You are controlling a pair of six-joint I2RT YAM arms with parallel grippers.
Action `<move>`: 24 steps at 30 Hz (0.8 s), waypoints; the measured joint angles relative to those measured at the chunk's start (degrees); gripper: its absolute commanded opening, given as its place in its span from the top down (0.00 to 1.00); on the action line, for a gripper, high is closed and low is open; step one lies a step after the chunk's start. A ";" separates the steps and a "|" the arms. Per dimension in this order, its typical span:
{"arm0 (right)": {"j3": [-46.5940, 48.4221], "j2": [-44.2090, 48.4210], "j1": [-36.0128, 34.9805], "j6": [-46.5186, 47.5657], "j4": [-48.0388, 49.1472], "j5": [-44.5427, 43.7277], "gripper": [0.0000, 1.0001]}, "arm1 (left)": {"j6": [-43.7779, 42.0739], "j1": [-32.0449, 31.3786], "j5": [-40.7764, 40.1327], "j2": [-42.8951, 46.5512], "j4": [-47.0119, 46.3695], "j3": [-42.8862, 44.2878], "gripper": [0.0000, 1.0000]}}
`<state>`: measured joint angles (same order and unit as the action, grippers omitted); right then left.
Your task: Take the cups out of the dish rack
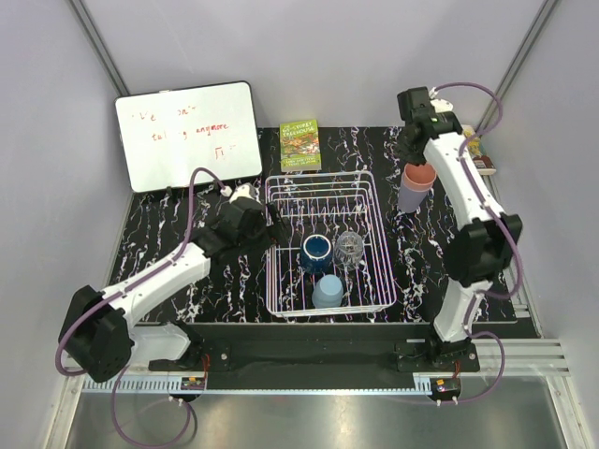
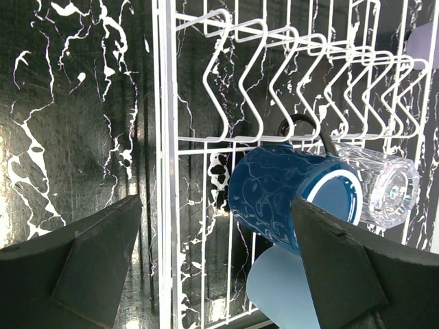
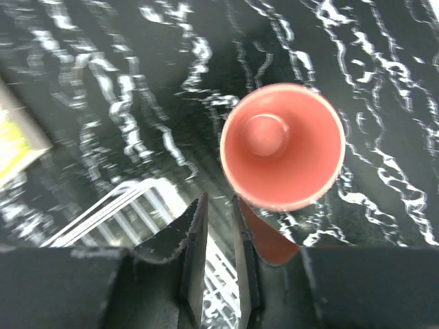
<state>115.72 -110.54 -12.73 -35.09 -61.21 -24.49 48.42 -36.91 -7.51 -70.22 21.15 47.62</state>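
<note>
Black marbled desk point(image 1: 150, 224) with white veins, between pale grey walls point(image 1: 328, 56), carries a white wire dish rack point(image 1: 372, 234) at its middle. Three cups are inside the rack: a dark blue cup point(image 1: 315, 251) and a clear glass point(image 1: 350, 248) side by side at the centre, and a light blue cup point(image 1: 328, 292) at the rack's near end. Just right of the rack, a salmon-pink cup point(image 1: 420, 176) sits nested in a lavender cup point(image 1: 409, 200). The right tool point(image 1: 412, 154) hangs over this stack, fingers slightly parted, gripping nothing. The left tool point(image 1: 267, 227) is at the rack's left rim, spread wide and empty. Behind the rack lie a green book point(image 1: 300, 145) and, farther left, a whiteboard point(image 1: 187, 136).
</note>
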 measured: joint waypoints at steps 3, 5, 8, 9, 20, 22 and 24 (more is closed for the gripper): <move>-9.81 9.53 0.04 1.60 8.00 6.25 0.30 | -0.52 -0.02 -0.02 0.72 0.00 0.00 0.05; -20.20 19.10 0.09 2.56 16.63 13.77 0.19 | -1.29 -0.20 -0.07 1.44 0.00 0.00 0.05; -34.80 33.92 -0.28 3.37 27.47 24.17 0.09 | -3.50 -2.10 -1.14 3.13 0.04 0.00 0.04; -38.07 37.86 -0.70 3.37 29.94 26.51 0.08 | -4.48 -3.43 -2.08 3.72 0.11 0.00 0.04; -53.88 51.15 -13.27 1.70 38.23 31.01 0.11 | -10.03 -26.93 -17.20 0.50 6.16 9.11 0.01; -57.90 54.36 -15.28 0.85 39.74 28.81 0.11 | -9.84 -28.85 -18.75 -0.85 6.67 9.81 0.01; -61.16 58.25 -16.22 0.26 40.48 26.80 0.10 | -9.44 -30.95 -19.89 -2.38 6.99 10.16 0.01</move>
<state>54.57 -52.29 -28.95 -34.83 -20.73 2.31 38.98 -67.85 -27.40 -72.60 28.14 57.78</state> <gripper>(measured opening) 0.891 0.987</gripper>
